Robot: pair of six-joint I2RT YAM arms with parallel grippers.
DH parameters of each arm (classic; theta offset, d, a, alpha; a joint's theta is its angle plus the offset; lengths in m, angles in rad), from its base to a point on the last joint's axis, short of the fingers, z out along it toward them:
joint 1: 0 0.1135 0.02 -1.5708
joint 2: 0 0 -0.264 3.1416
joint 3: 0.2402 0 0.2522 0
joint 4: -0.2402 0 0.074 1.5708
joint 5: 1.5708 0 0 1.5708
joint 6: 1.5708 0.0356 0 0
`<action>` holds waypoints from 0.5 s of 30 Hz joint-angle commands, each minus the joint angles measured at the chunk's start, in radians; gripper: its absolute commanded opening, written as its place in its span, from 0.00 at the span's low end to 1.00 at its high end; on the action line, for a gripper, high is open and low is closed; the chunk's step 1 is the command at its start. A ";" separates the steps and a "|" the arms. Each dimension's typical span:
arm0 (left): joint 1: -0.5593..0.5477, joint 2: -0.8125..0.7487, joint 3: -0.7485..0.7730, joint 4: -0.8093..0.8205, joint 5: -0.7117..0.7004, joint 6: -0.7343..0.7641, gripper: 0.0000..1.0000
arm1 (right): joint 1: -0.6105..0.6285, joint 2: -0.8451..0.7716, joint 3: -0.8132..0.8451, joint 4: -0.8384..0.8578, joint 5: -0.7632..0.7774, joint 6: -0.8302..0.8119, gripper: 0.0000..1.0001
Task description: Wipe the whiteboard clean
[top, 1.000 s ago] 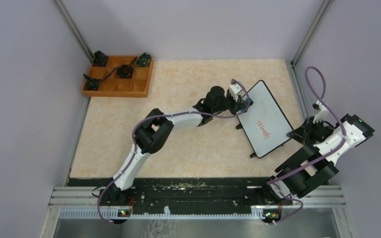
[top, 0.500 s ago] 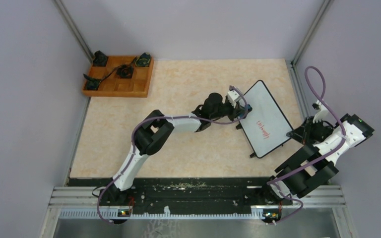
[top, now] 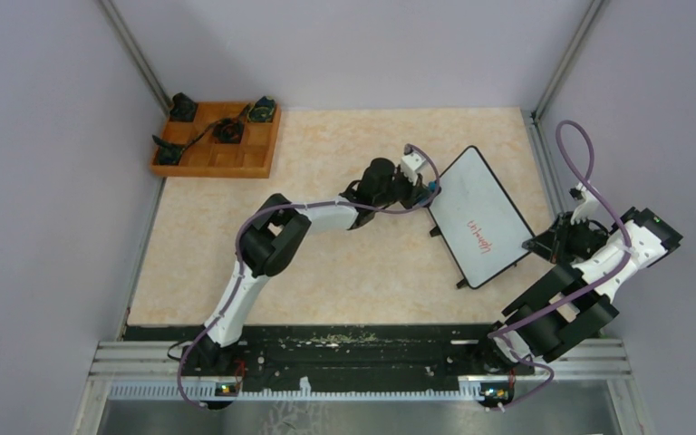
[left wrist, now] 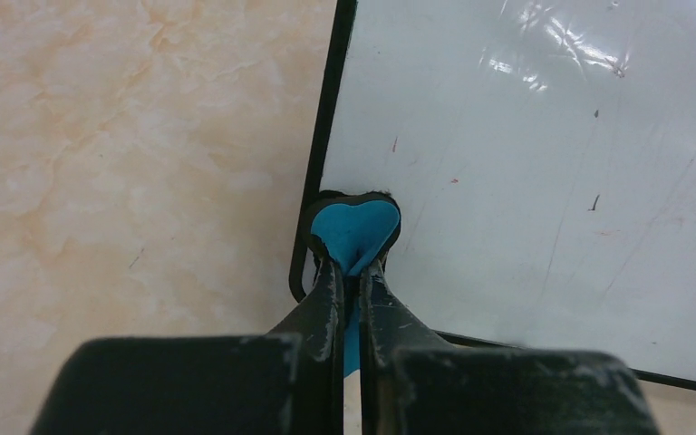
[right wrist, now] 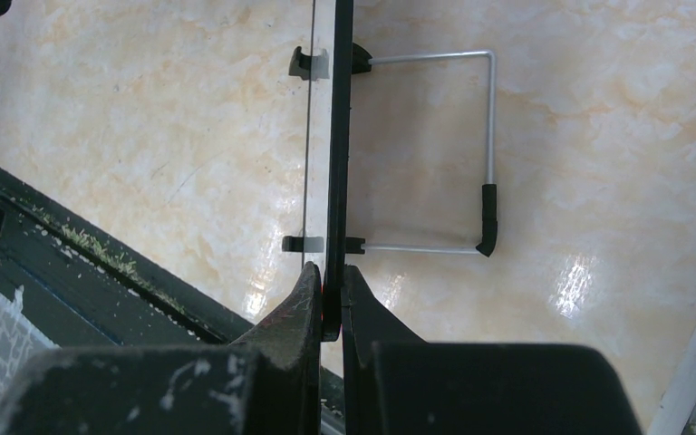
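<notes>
The whiteboard point(top: 471, 195) is propped at the desk's point(top: 344, 263) right.
Nearest, its rim is pinched in the right hand point(right wrist: 328, 299); farther, the blue eraser point(left wrist: 355, 231) gripped by the left hand point(left wrist: 352, 272) is set at the frame, where it could be snagged and the board twisted loose.

Edge-on whiteboard point(right wrist: 342, 136) in right claw point(right wrist: 328, 279)

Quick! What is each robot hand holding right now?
Left gripper: closed on the blue eraser.
Right gripper: closed on the whiteboard edge.
</notes>
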 commanded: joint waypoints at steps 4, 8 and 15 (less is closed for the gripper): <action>-0.011 0.016 0.052 -0.028 0.007 0.019 0.00 | 0.027 -0.019 -0.043 -0.013 0.112 -0.112 0.00; -0.043 0.008 0.050 -0.029 0.013 0.031 0.00 | 0.027 -0.017 -0.045 -0.013 0.112 -0.115 0.00; -0.097 -0.007 0.048 -0.008 0.020 0.034 0.00 | 0.027 -0.020 -0.045 -0.013 0.113 -0.115 0.00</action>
